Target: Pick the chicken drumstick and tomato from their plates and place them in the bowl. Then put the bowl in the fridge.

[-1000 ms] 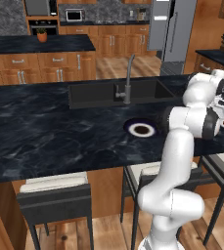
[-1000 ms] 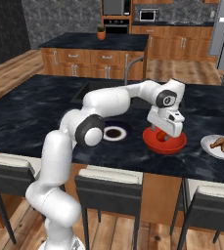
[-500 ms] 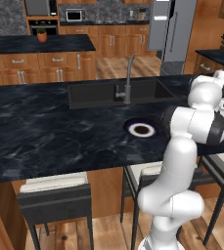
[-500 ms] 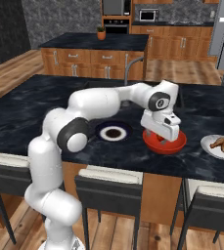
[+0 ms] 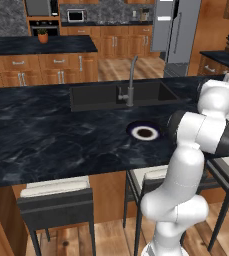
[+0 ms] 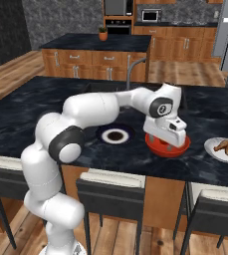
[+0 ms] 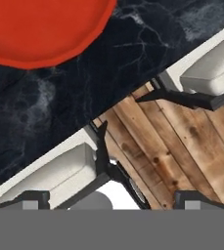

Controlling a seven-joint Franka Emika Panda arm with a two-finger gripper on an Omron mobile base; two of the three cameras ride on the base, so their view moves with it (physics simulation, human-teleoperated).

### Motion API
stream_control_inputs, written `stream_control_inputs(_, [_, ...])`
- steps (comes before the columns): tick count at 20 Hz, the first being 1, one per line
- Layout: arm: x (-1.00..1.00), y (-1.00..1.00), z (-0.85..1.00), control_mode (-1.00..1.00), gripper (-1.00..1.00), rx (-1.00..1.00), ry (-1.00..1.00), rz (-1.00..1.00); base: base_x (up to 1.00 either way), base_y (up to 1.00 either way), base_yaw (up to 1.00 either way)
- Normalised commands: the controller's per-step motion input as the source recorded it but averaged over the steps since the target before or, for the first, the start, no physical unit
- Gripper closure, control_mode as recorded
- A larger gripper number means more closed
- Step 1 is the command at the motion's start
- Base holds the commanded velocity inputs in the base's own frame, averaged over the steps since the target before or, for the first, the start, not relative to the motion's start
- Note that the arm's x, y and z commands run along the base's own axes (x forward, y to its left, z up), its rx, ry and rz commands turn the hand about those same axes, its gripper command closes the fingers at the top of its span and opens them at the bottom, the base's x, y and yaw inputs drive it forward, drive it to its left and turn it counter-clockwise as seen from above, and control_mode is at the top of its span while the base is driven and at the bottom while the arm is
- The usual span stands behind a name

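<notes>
Gripper in front of the red bowl at the counter's near edge; drumstick on its plate.

We see the red bowl [image 6: 168,147] on the dark counter [image 6: 31,112] by its near edge, partly hidden by the gripper [image 6: 171,146], which hangs in front of it with jaws spread wide, gripping nothing. The chicken drumstick [image 6: 227,147] lies on the pale plate [image 6: 211,148], beside the bowl toward the counter's right end. The navy-rimmed plate [image 6: 114,135] sits bare on the bowl's other side. We cannot tell where the tomato is. The grey fridge [image 5: 173,31] stands closed across the room.
</notes>
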Motion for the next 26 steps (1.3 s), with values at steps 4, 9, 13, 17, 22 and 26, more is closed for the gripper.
stream_control_inputs(4, [-0.02, -0.26, 0.00, -1.00, -1.00, 0.00, -0.12, -0.01, 0.00, 0.00, 0.00])
stream_control_inputs(9, [0.00, -0.24, 0.00, -1.00, -1.00, -0.01, -0.18, 0.00, 0.00, 0.00, 0.00])
stream_control_inputs(13, [0.00, -0.27, -0.01, -1.00, -1.00, -0.06, -0.23, -0.19, 0.00, 0.00, 0.00])
stream_control_inputs(17, [0.00, -0.30, -0.02, -1.00, -1.00, -0.11, -0.16, -0.29, 0.00, 0.00, 0.00])
stream_control_inputs(22, [0.00, -0.23, -0.01, -1.00, -1.00, -0.19, -0.03, -0.22, 0.00, 0.00, 0.00])
stream_control_inputs(26, [0.02, -0.12, 0.00, -1.00, -1.00, -0.13, 0.00, -0.16, 0.00, 0.00, 0.00])
